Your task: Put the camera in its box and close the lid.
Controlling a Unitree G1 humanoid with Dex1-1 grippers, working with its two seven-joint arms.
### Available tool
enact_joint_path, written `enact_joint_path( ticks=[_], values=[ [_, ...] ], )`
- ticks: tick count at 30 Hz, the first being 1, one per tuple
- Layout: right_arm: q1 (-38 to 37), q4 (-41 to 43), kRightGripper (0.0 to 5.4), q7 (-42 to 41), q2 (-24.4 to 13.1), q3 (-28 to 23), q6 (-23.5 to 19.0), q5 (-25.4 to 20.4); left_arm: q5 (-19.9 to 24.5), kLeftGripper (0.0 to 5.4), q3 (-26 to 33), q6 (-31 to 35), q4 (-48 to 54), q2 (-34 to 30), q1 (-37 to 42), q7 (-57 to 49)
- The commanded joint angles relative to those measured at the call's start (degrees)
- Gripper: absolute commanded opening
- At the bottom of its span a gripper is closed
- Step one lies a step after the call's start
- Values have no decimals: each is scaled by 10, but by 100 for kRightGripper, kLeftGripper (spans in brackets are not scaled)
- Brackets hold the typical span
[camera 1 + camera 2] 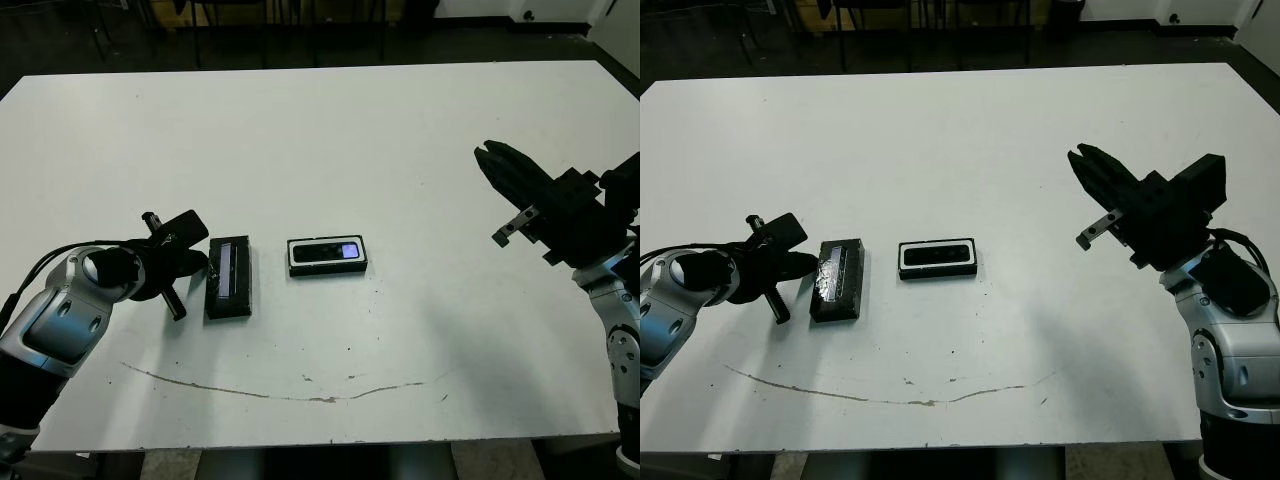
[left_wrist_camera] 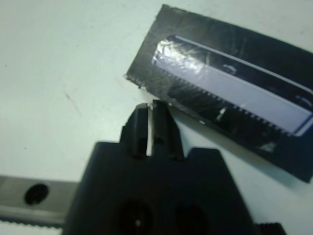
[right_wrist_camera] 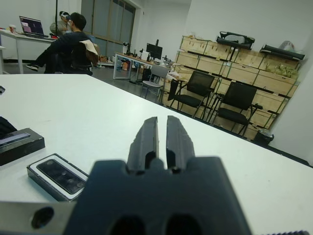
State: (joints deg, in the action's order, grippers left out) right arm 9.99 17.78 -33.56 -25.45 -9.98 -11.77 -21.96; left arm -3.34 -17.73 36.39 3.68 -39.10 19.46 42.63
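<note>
The camera (image 1: pixel 327 252) already lies in the box (image 1: pixel 296 268) at the table's middle, and the lid (image 1: pixel 229 277), long axis pointing away from the robot, lies just beside the nearer left gripper (image 1: pixel 188 268), fingers nearly together and empty.

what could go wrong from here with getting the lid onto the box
The lid lies flat on the table, so the left gripper, with its jaws shut at the lid's edge, may shove it instead of lifting it. The lid also lies crosswise to the box; unless turned, it could land askew. A nudge could shift the box, where the camera already sits.
</note>
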Motion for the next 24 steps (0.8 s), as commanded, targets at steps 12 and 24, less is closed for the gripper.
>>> enact_joint_path(
  ticks=[12, 24],
  values=[
    [-20, 6, 2, -3, -16, 1, -18, 6, -5, 0, -34, -8, -67, 46, 75, 47],
    [-33, 14, 2, 0, -25, 1, -26, 13, -12, 0, -49, -33, -118, 72, 106, 67]
  ],
)
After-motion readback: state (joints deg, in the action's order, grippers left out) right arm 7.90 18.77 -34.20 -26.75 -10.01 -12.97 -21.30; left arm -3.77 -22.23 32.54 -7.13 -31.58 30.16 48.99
